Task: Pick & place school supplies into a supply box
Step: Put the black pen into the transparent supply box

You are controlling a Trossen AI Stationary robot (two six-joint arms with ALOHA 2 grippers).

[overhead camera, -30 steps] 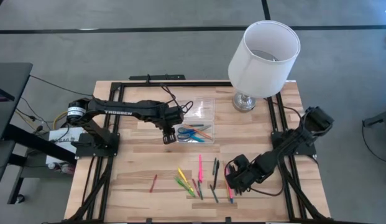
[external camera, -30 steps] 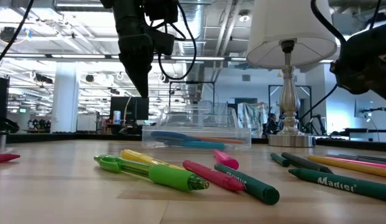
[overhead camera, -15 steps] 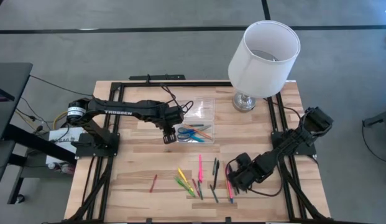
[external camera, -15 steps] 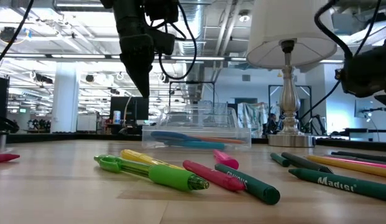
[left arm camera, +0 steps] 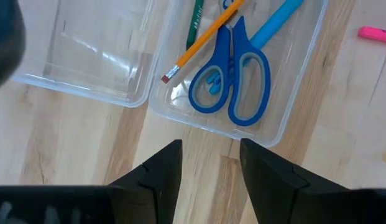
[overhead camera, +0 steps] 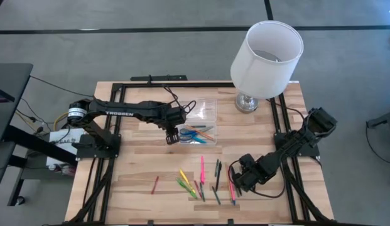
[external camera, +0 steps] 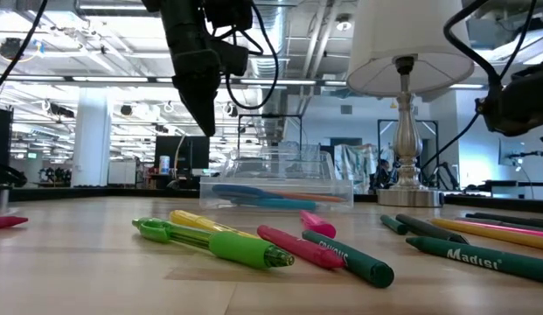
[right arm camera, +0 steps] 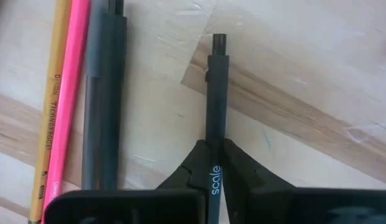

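Several pens and pencils lie on the wooden table near its front edge. My right gripper points down among the rightmost ones, shut on a thin black pen. The clear supply box rests on the table's middle with its lid open beside it. Inside lie blue scissors, an orange pencil and a light blue pen. My left gripper hangs open above the box's near-left corner, nothing between its fingers. My right gripper pinches the thin black pen's shaft between its two fingers, coming from above and pointing down. The pen's push-button end sticks out past the fingers, and the pen lies flat on the table. Its other end is hidden under the gripper.
A thick dark pen, a pink pencil and a yellow pencil lie close beside the held pen. A red pen lies apart at the front left. A white-shaded lamp stands at the far right corner.
My right gripper has tipped to point more steeply down over the rightmost pens and has shut on the thin black pen, which still lies on the table.
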